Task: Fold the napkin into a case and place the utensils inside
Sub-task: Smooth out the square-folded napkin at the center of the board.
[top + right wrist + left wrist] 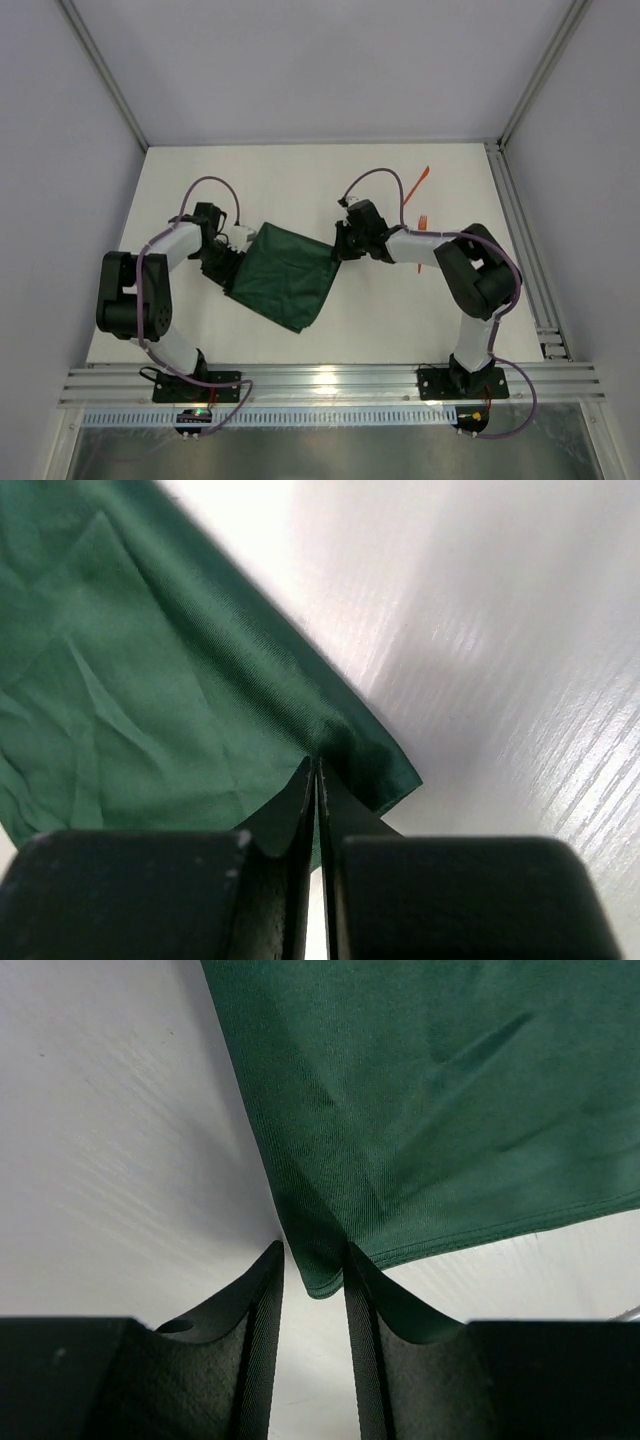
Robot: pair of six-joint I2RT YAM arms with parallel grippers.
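Napkin (285,275), dark green cloth, lies mid-table between the two arms, folded over into a rough four-sided shape w/ one corner pointing toward the near edge. White table (370,320) under it.

Left gripper (228,262) sits at the napkin's left edge. In the left wrist view its fingers (262,1310) stand a little apart, w/ a hemmed corner of the cloth (420,1100) reaching into the gap between them; can't tell whether the pads actually pinch it.

Right gripper (340,243) is at the napkin's upper right corner. Right wrist view shows its jaws pressed together, clamped on the cloth (150,690) just beside that corner, the fabric puckering where it enters the fingers (300,810).

Utensils lie well apart from the napkin, far right of the table: orange knife-like piece (417,186) near the back edge, lying at a slant, and orange fork (422,222) nearer, partly hidden behind the right arm, probably resting flat.
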